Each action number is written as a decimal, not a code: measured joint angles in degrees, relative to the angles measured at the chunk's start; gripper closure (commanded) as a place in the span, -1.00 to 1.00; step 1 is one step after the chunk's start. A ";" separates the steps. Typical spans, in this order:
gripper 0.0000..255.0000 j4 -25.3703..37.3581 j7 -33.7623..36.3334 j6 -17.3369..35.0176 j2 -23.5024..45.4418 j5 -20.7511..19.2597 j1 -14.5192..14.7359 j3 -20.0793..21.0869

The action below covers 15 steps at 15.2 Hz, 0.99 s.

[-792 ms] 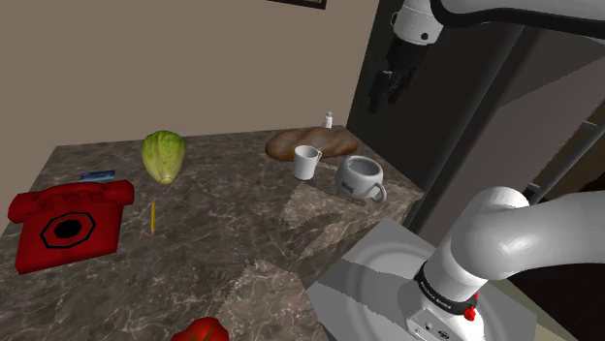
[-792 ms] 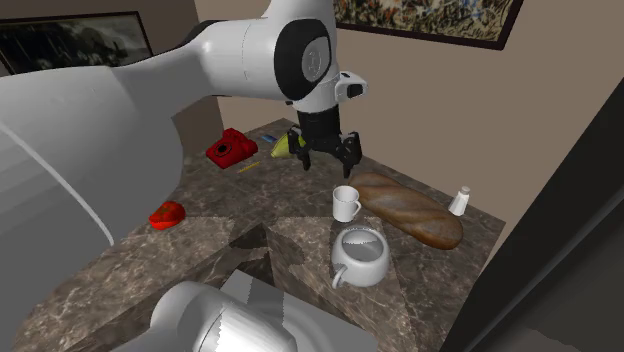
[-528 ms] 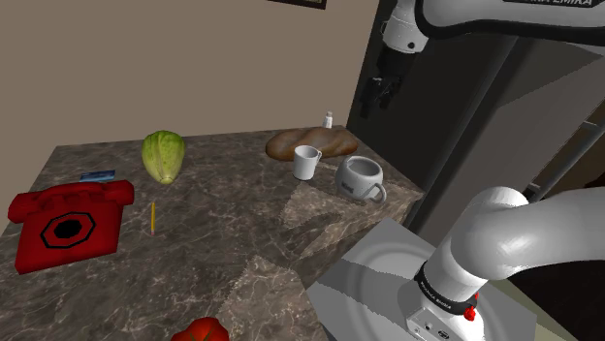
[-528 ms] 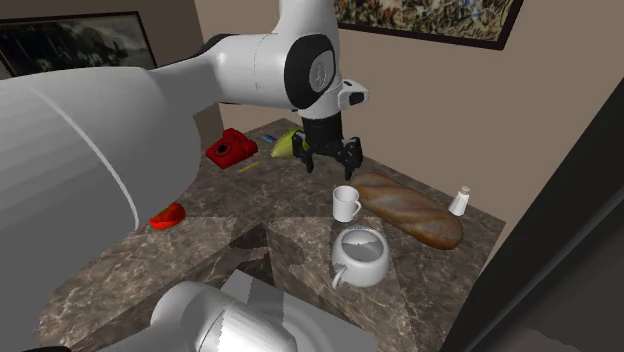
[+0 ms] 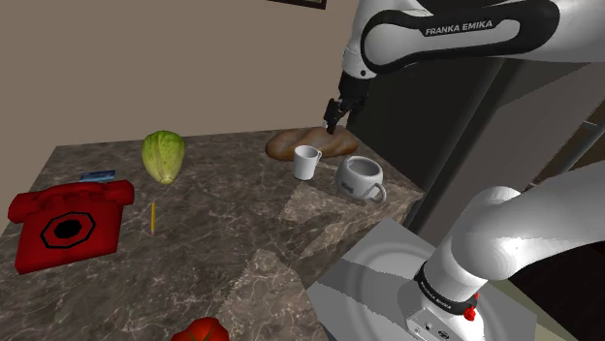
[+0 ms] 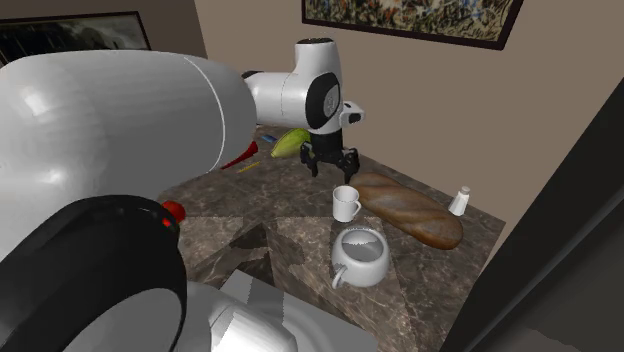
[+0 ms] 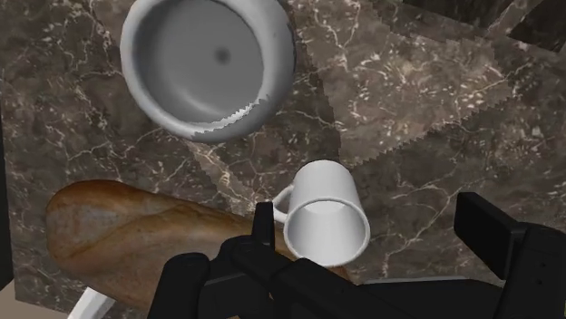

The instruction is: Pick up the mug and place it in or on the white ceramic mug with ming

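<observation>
Small white mug (image 7: pixel 325 216), likely light, stiff, slick, is being hovered over by wide-spread gripper (image 7: pixel 370 222); rim wall is being favoured.

Marble counter (image 5: pixel 223 218), beige wall (image 5: pixel 145 68), framed picture (image 6: pixel 410 15)

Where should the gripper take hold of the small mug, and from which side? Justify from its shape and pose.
Come from above: the small mug stands upright, its mouth open towards the gripper. Pinch its round wall across the body, clear of the handle, which juts out sideways. The bread lies close alongside.
</observation>
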 measured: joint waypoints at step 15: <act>-1.00 7.14 5.56 19.25 27.55 -0.66 0.41 1.89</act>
